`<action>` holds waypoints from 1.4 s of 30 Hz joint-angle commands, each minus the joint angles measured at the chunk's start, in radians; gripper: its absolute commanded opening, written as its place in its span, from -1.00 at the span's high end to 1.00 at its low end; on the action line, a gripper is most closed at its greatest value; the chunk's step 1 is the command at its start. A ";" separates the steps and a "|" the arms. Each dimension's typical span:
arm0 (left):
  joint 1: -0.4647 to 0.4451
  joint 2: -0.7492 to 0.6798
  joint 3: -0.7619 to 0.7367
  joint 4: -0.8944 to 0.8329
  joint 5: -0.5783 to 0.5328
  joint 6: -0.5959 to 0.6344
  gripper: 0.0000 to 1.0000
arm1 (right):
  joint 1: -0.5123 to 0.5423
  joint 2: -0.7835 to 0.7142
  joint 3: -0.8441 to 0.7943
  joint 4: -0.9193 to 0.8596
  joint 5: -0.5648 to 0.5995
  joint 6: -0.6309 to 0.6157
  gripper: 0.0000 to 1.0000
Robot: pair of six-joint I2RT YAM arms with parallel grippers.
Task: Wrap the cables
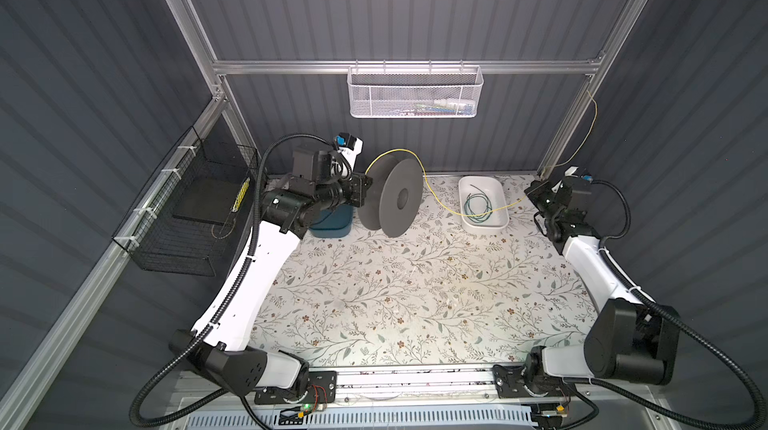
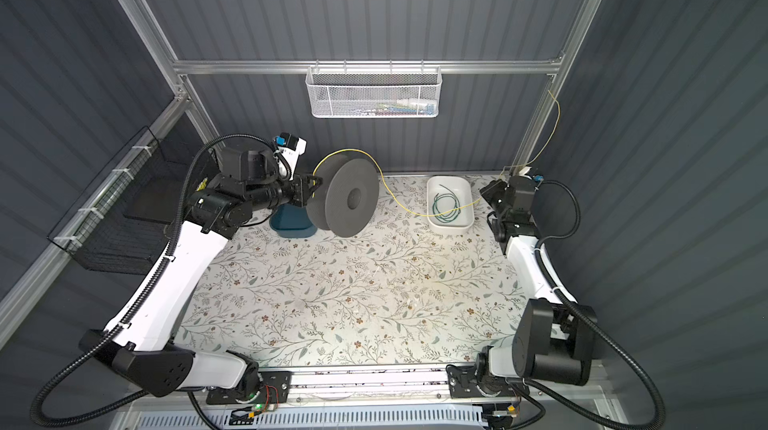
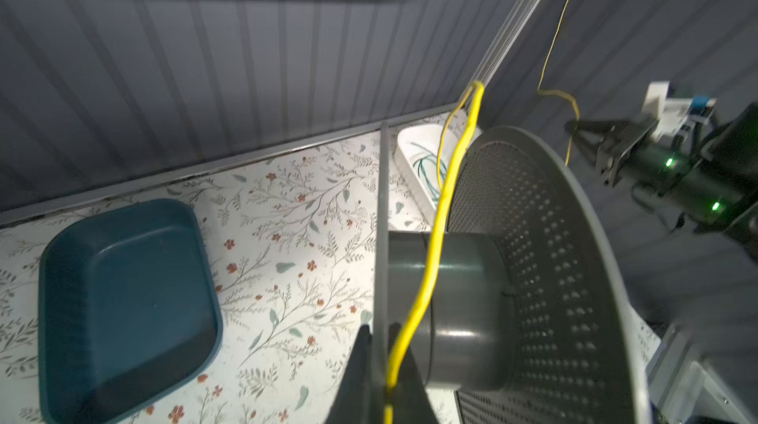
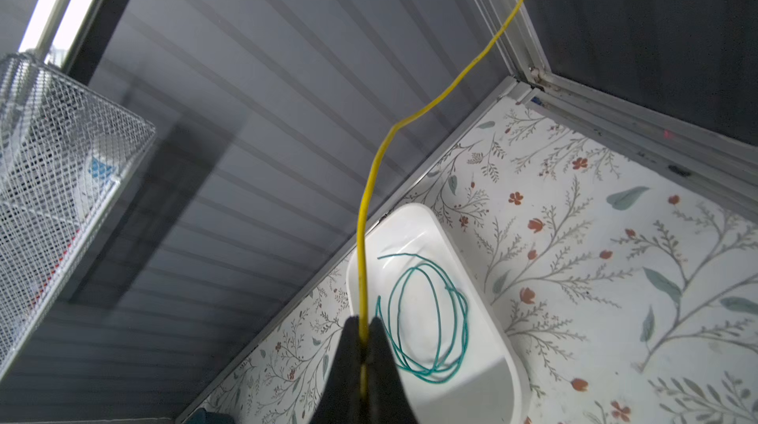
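We see left claw (image 3: 383,364) clamped on spool (image 1: 392,199) rim, pinning yellow cable (image 4: 362,245); right claw (image 4: 363,344) pinches its slack. No turn on hub yet; green cable (image 4: 464,323) untouched in white tray (image 4: 414,245). Early stage, we judge.

Both top views look steeply down from high above the near edge of the floral table (image 1: 395,282), facing the ribbed back wall. Set side by side, they take in the whole table, both arms and the white mesh basket (image 1: 415,93) on the rail, with the scene shifted only sideways between them. The left wrist view sits close behind the left gripper (image 3: 382,344), looking past the grey spool (image 3: 553,258) across the table toward the right gripper (image 3: 570,127) and the far corner. The right wrist view sits close behind its own fingertips, angled down at the table's back edge. All four views share the white tray (image 4: 410,221) and the yellow cable (image 4: 361,258).
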 commanded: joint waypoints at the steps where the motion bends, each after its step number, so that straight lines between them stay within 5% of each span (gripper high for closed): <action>1: -0.001 -0.075 -0.019 -0.049 0.042 0.068 1.00 | -0.013 0.070 0.074 -0.050 -0.013 -0.009 1.00; 16: 0.008 -0.049 0.044 0.105 0.015 -0.038 1.00 | 0.119 -0.071 -0.274 0.040 -0.011 -0.045 1.00; 29: 0.015 0.062 0.033 0.420 -0.394 -0.174 1.00 | 0.349 -0.430 -0.477 -0.085 0.068 -0.035 1.00; 42: -0.013 0.176 -0.098 0.520 -0.751 -0.169 1.00 | 0.725 -0.627 -0.229 -0.265 0.171 -0.125 1.00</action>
